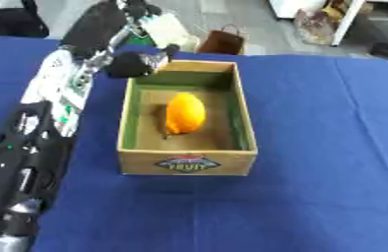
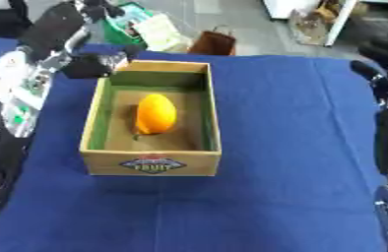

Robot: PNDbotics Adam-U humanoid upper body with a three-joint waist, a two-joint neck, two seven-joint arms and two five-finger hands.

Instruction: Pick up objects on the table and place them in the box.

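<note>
An orange, oval fruit lies in the middle of the cardboard box, which sits on the blue table. The left hand hangs just beyond the box's far left corner, fingers spread, gripping nothing. The right hand is at the right edge, well apart from the box; whether it is clenched, I can't tell.

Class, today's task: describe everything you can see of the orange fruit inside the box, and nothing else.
The orange fruit is smooth, oval and orange-yellow, with one narrower end. It lies on its side on the brown floor of the box, long axis running front to back, roughly central, apart from the green inner walls. A small dark stem-like bit shows at its near end. It casts a shadow to its left. Neither hand touches it.
</note>
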